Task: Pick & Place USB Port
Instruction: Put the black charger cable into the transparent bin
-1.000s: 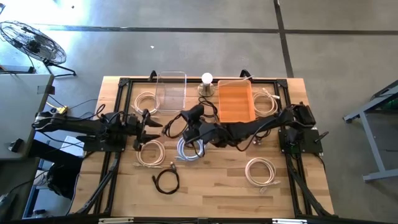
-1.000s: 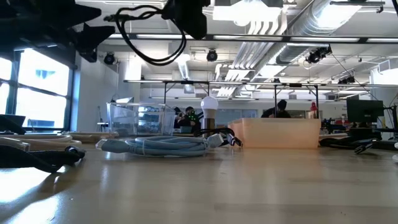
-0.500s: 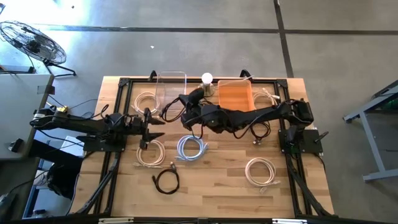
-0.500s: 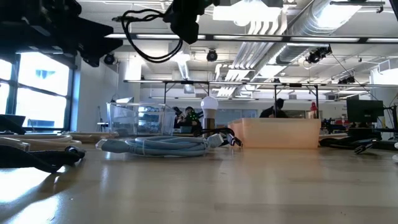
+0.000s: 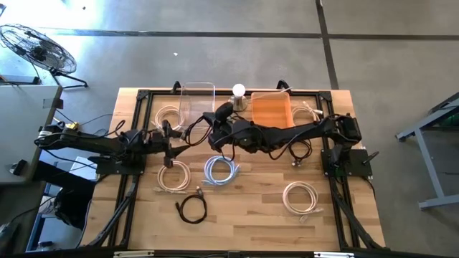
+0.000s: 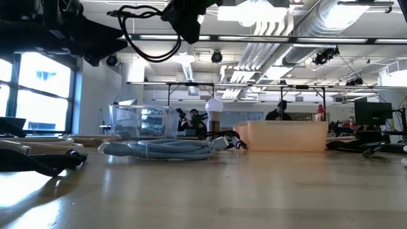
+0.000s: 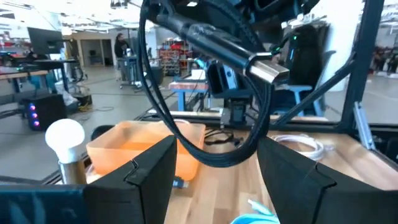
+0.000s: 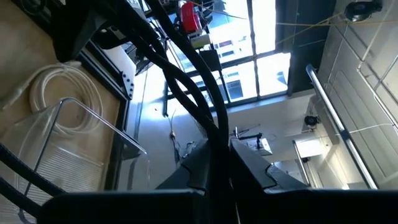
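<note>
A black USB cable (image 5: 192, 133) hangs in a loop (image 6: 145, 37) high above the table, near the clear container (image 5: 197, 104). My right gripper (image 5: 213, 131) reaches across from the table's right side and is shut on it. In the left wrist view the cable's silver plug (image 7: 268, 70) juts out, and the loop (image 7: 211, 155) sags in front of my open left gripper (image 7: 217, 177). That left gripper (image 5: 171, 140) is just left of the loop, fingers toward it, and I cannot tell whether it touches. An orange bin (image 5: 271, 115) sits at the far edge. My right gripper pinches the black cable between its two fingers (image 8: 194, 167). One strand (image 8: 219, 146) runs through the gap and along the fingers. The cable is lifted clear of the table, and its loop (image 6: 145, 37) hangs slack below and beside the gripper.
A light bulb on a base (image 5: 238, 92) stands between the clear container and the orange bin. Coiled cables lie on the table: white ones (image 5: 174, 175) (image 5: 301, 197) (image 5: 168, 115) (image 5: 308, 115), a pale blue one (image 5: 221, 170) and a black one (image 5: 192, 209). People show in the room behind.
My right gripper has carried the black cable from over the pale blue coil toward the table's far edge and left, to beside the clear container; the loop has swung along with it. My left gripper has edged toward the hanging loop.
</note>
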